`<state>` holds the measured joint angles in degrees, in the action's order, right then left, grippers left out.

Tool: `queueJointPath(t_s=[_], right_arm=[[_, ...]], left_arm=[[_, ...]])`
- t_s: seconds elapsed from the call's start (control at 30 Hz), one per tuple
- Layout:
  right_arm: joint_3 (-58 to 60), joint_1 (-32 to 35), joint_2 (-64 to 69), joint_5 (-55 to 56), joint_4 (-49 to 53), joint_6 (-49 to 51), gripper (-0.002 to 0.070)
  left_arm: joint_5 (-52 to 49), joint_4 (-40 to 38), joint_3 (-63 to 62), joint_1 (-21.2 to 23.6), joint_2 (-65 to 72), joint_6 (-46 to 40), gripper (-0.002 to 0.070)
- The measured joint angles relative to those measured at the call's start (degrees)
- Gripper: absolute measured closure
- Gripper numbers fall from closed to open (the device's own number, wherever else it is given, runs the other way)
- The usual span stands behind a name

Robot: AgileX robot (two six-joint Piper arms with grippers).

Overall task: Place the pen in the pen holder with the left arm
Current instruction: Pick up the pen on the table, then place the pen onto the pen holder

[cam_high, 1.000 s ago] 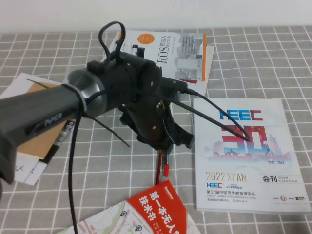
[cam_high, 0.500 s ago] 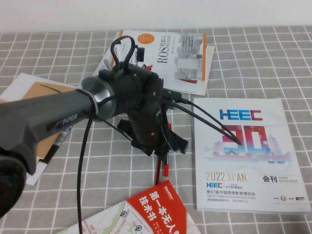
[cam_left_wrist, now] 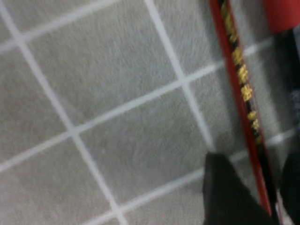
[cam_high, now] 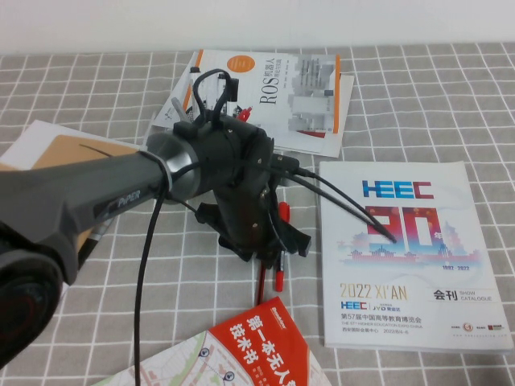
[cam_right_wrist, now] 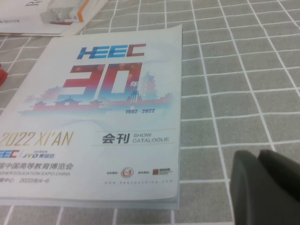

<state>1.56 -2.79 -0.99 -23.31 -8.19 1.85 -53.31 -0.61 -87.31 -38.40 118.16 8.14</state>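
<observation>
With the left gripper lowered over the pen, which lies on the cloth just left of the HEEC catalogue, its spread fingers straddling the barrel should be centred before being closed, while the right gripper, which is closed and empty, sits by the catalogue's right edge.

A close, blurred look down at a grey cloth crossed by thin white grid lines. A thin dark-red pen with gold lettering runs from the top right towards the lower right. Beside it at the right edge lies a black marker with a red cap. The left gripper has its dark fingers straddling the pen at the bottom right.
</observation>
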Motion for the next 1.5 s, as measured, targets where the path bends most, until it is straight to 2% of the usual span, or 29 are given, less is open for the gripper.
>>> queueJointPath(t_s=[0.3,0.4,0.47,0.53,0.8,1.03,1.13,1.27,1.37,1.5], right_arm=[[0.00,0.00,0.00,0.00,0.00,0.00,0.0689],[0.00,0.00,0.00,0.00,0.00,0.00,0.0689],[0.00,0.00,0.00,0.00,0.00,0.00,0.0688],[0.00,0.00,0.00,0.00,0.00,0.00,0.0688],[0.00,0.00,0.00,0.00,0.00,0.00,0.0689],[0.00,0.00,0.00,0.00,0.00,0.00,0.0689],[0.00,0.00,0.00,0.00,0.00,0.00,0.0689],[0.00,0.00,0.00,0.00,0.00,0.00,0.0689],[0.00,0.00,0.00,0.00,0.00,0.00,0.0689],[0.00,0.00,0.00,0.00,0.00,0.00,0.0689]], left_arm=[[0.03,0.26,-0.09,0.00,0.19,0.22,0.0444],[-0.20,0.61,-0.09,0.00,0.27,0.22,0.0516],[-0.44,1.21,-0.09,0.00,0.27,0.22,0.0607],[-0.57,1.21,-0.09,0.00,0.27,0.22,0.0641],[-0.93,0.61,0.02,-0.11,-1.63,-0.98,0.0652],[0.99,3.47,2.33,-2.60,-13.42,-0.87,0.0652],[5.96,6.69,7.37,-3.98,-20.64,1.66,0.0652],[20.00,12.08,17.53,-4.39,-29.82,7.35,0.0652],[34.24,17.15,24.59,-2.65,-34.90,12.76,0.0652],[52.92,20.04,31.31,2.24,-36.90,17.31,0.0652]])
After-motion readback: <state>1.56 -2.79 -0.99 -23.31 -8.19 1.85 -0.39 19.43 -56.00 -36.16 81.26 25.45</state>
